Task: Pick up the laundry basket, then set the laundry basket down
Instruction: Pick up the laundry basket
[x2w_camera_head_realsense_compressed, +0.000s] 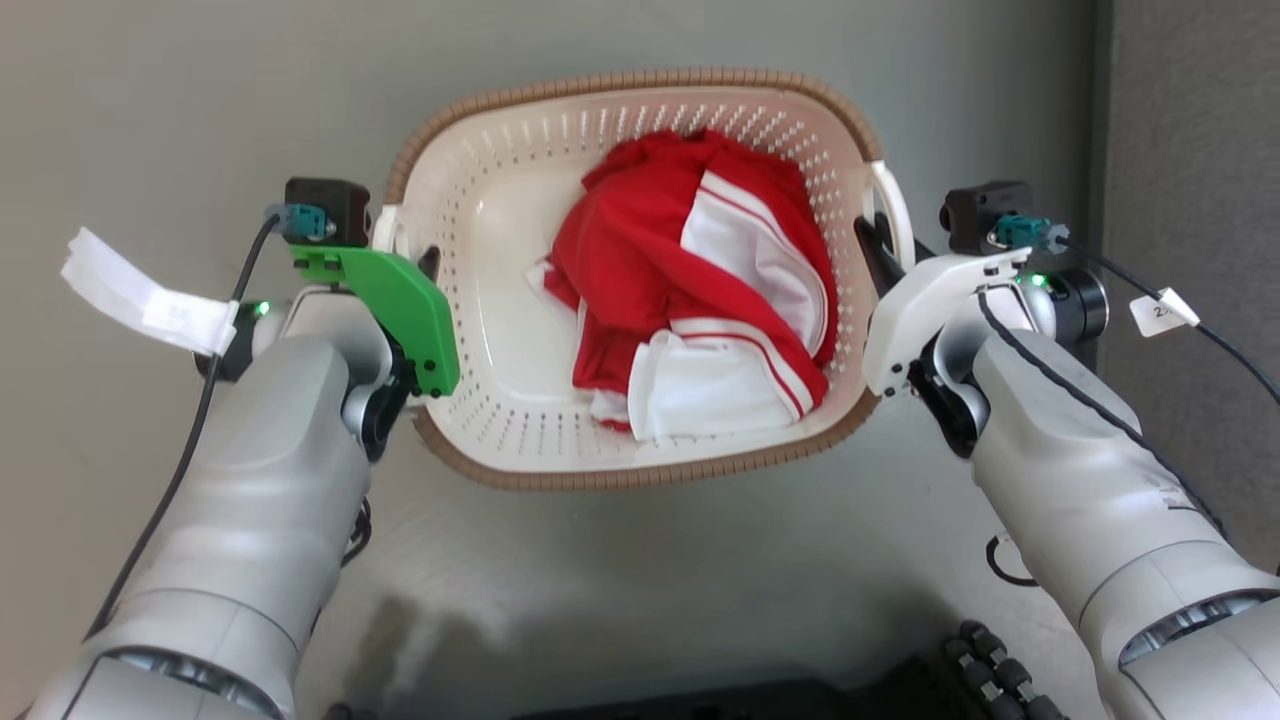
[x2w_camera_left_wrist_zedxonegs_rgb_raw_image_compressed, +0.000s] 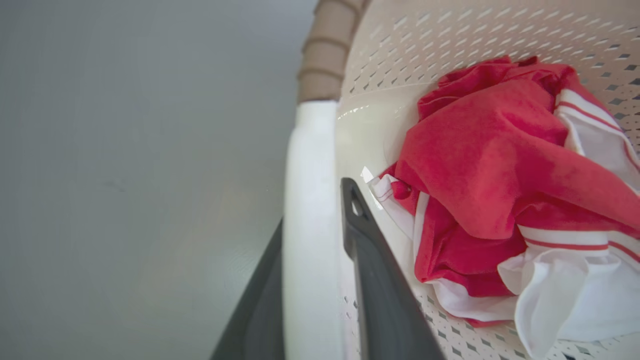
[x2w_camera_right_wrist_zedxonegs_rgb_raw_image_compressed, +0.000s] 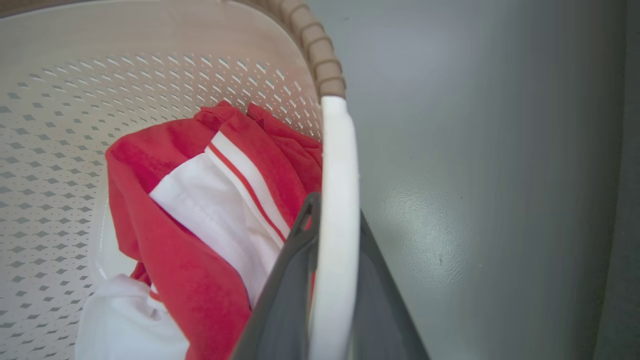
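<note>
Laundry basket (x2w_camera_head_realsense_compressed: 600, 478), a red-and-white garment (x2w_camera_head_realsense_compressed: 690, 290) crumpled inside, is held over the grey floor (x2w_camera_head_realsense_compressed: 700, 600) between left gripper (x2w_camera_left_wrist_zedxonegs_rgb_raw_image_compressed: 314, 215) and right gripper (x2w_camera_right_wrist_zedxonegs_rgb_raw_image_compressed: 335, 210), each clamped on a white side handle (x2w_camera_left_wrist_zedxonegs_rgb_raw_image_compressed: 310, 150), so I'd judge both should travel level and in step to avoid tipping it.

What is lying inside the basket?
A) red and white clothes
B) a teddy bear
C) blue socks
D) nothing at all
A: crumpled red and white clothes lie on the bottom of the laundry basket.
</note>
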